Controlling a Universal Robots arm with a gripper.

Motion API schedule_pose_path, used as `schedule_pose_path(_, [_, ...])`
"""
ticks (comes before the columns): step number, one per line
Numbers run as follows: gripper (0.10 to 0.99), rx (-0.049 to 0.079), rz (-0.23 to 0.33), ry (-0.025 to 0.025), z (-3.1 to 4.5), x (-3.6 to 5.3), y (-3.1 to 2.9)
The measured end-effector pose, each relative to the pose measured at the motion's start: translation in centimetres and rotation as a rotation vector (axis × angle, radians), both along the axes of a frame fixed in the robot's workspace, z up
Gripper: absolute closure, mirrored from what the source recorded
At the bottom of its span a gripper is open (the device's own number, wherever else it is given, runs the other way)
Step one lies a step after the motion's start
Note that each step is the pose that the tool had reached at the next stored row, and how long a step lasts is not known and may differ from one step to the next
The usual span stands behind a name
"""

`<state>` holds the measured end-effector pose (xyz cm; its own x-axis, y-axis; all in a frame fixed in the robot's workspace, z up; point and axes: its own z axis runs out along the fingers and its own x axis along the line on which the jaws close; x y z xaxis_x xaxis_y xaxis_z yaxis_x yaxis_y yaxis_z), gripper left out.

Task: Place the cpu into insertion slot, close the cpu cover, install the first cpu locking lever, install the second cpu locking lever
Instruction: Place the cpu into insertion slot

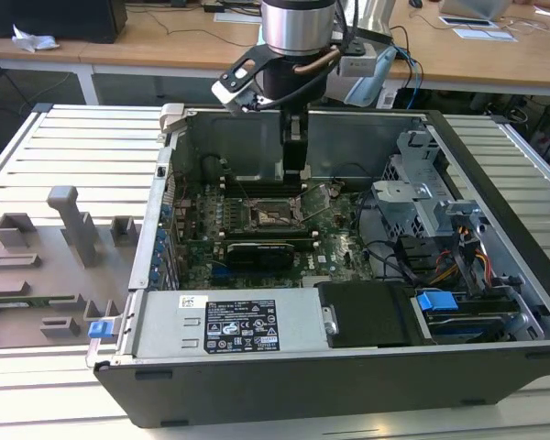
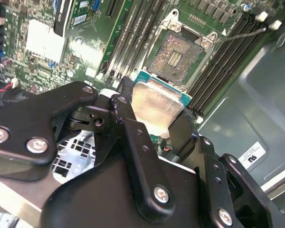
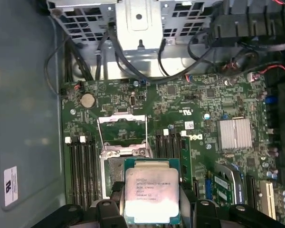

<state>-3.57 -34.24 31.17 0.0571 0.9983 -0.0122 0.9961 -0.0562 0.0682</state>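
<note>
On the bench (image 1: pixel 73 147) the open case (image 1: pixel 348 385) holds the board (image 3: pixel 213 104). The tool (image 2: pixel 154 116) reaches in. Just below it lies the bare slot (image 2: pixel 173 57), its cover (image 3: pixel 123 117) raised. The tool pinches the cpu (image 3: pixel 152 190) flat by its edges.

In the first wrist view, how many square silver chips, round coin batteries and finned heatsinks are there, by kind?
Square silver-grey metal-topped chip: 1
Round silver coin battery: 1
Finned silver metal heatsink: 1
Total: 3
</note>
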Motion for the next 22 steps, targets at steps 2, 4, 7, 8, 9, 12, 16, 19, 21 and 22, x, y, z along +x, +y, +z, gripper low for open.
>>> schedule_pose_path(2, [0.541, 0.0, 0.036, 0.0, 0.0, 0.0, 0.0])
schedule_pose_path(4, [0.541, 0.0, 0.056, 0.0, 0.0, 0.0, 0.0])
schedule_pose_path(7, [0.541, 0.0, 0.1, 0.0, 0.0, 0.0, 0.0])
schedule_pose_path(8, [0.541, 0.0, 0.114, -0.0001, 0.0, 0.0, 0.0])
schedule_pose_path(9, [0.541, 0.0, 0.126, 0.0, 0.0, 0.0, 0.0])
schedule_pose_path(12, [0.541, 0.0, 0.159, 0.0, 0.0, 0.0, 0.0])
schedule_pose_path(16, [0.541, 0.0, 0.198, 0.0, 0.0, 0.0, 0.0])
schedule_pose_path(19, [0.541, 0.0, 0.238, 0.0, 0.0, 0.0, 0.0])
schedule_pose_path(21, [0.541, 0.0, 0.251, 0.0, 0.0, 0.0, 0.0])
schedule_pose_path(22, [0.541, 0.0, 0.261, 0.0, 0.0, 0.0, 0.0])
